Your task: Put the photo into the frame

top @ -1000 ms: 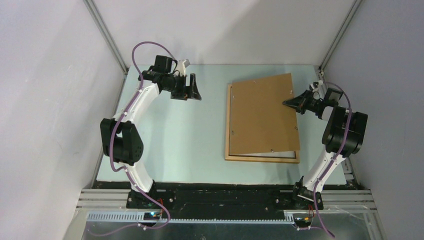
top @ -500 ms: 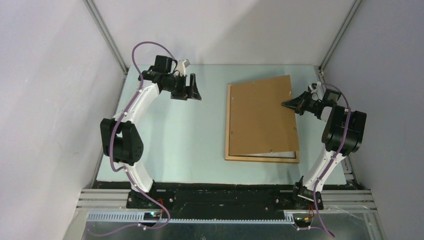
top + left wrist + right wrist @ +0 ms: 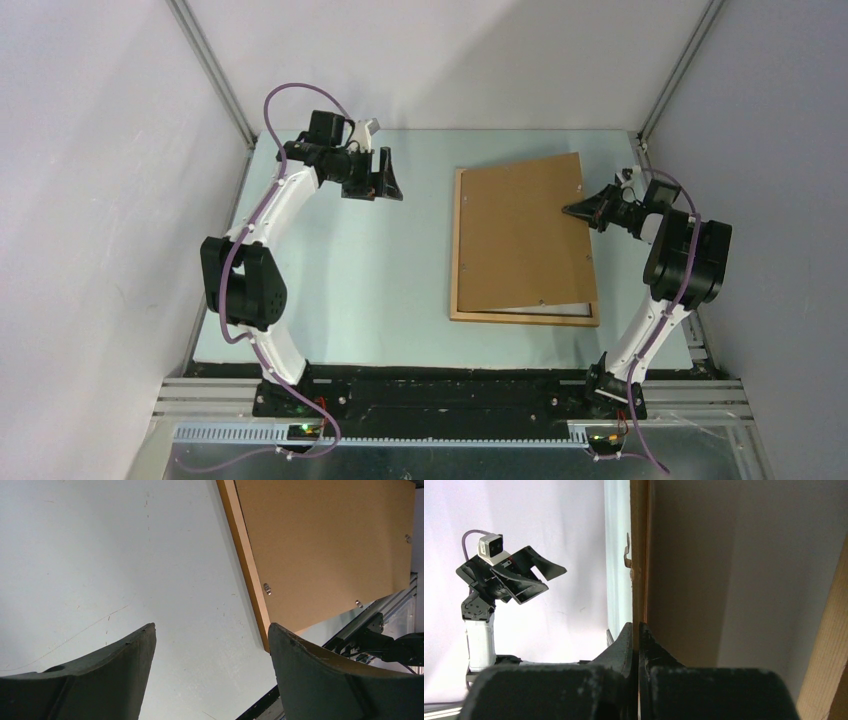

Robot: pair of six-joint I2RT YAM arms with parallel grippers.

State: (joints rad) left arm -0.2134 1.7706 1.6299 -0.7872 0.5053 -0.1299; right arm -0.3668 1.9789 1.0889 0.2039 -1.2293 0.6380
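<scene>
the photo [image 3: 545,304] shows only as a thin white strip just inside the frame's near rail; the rest is hidden under the brown board [image 3: 520,235]. the frame [image 3: 457,250] lies flat on the right half of the pale table [image 3: 350,290]. the board is tilted over it, left edge down and right side held up, its far right corner past the frame's far rail. the right gripper [image 3: 571,210] has its fingers pressed together, tips at the board's right edge, holding it up. the left gripper [image 3: 211,626] hangs with fingers spread wide over bare table, well apart from the frame, holding nothing.
</scene>
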